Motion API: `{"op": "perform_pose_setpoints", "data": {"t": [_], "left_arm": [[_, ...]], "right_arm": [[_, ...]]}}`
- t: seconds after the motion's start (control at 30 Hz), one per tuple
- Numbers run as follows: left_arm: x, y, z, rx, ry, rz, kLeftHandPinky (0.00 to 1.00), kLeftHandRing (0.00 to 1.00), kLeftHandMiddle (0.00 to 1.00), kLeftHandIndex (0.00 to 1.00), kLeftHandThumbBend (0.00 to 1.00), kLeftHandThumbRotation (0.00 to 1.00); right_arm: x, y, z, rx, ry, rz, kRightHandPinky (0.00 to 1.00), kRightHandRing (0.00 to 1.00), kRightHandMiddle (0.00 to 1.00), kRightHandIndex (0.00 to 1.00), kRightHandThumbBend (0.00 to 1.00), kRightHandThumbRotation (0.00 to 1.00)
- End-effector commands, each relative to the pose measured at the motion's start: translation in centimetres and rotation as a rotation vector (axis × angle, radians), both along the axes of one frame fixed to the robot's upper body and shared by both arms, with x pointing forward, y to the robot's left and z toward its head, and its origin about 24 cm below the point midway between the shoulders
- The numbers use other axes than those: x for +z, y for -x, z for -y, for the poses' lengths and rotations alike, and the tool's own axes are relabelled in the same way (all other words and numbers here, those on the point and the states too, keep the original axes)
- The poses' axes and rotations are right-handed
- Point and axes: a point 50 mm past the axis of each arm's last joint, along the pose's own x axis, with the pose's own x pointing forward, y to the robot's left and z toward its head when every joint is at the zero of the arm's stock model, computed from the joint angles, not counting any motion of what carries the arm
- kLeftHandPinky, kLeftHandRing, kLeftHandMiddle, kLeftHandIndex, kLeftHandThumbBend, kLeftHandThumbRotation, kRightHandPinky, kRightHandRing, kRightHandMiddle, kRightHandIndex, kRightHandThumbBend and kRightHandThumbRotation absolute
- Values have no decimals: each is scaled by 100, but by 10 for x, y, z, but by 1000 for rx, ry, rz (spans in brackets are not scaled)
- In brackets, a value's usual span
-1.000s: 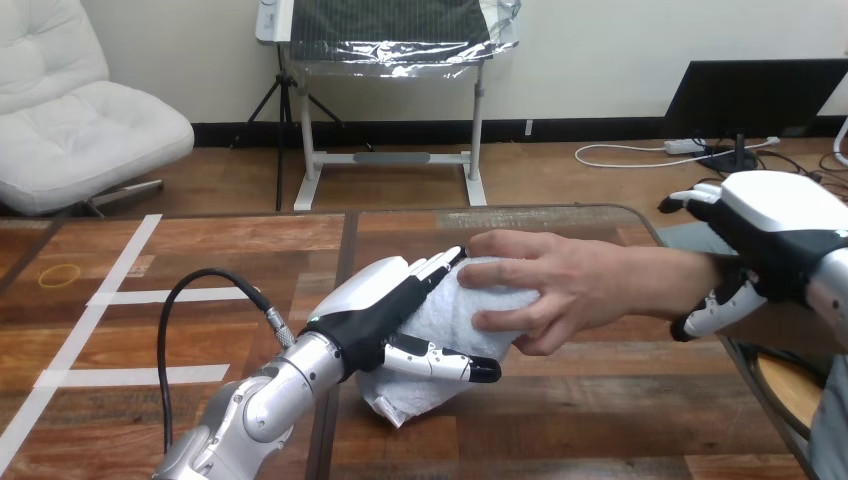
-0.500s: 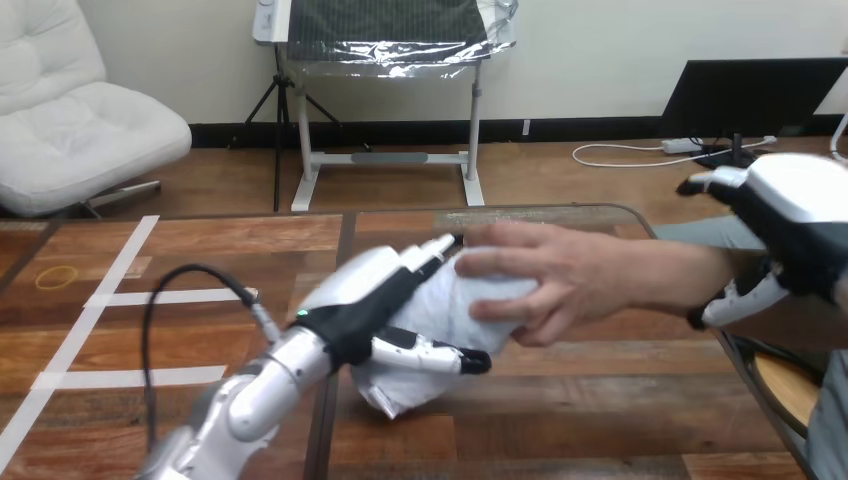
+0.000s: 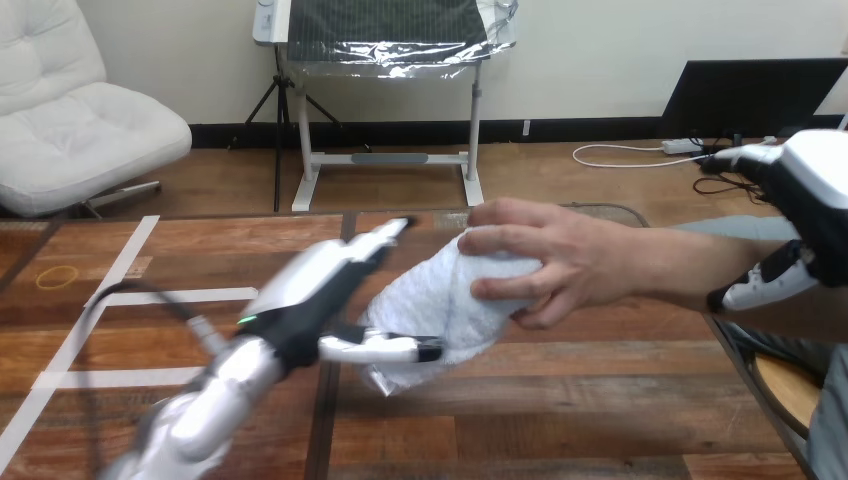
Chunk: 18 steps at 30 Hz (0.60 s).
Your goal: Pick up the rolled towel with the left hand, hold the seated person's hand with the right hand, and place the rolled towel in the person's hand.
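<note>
Risk: the rolled towel (image 3: 435, 300) slips to the table (image 3: 560, 420). The person's hand (image 3: 545, 262) clamps only its upper right end, and the long lower left part hangs unsupported, so a loose grip or a knock from the left hand (image 3: 325, 290) would pull it out. The towel sits centre frame, tilted; can't tell if its low end rests on the table. The left hand is released: fingers straight, aimed upper right, clear of the towel, thumb along the towel's lower edge. The right hand (image 3: 815, 200) is at the right edge, against the person's forearm (image 3: 680, 270); it's not grasping.
</note>
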Motion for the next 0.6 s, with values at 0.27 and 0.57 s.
{"op": "perform_pose_setpoints", "data": {"t": [0.27, 0.57], "left_arm": [[16, 9, -37, 84, 33, 108, 91, 96, 99, 100, 84, 52], [15, 16, -41, 93, 42, 134, 89, 94, 97, 98, 83, 54]], "right_arm": [[31, 17, -4, 31, -1, 141, 83, 91, 89, 83, 83, 0], [35, 28, -12, 68, -44, 194, 80, 89, 88, 81, 83, 0]]}}
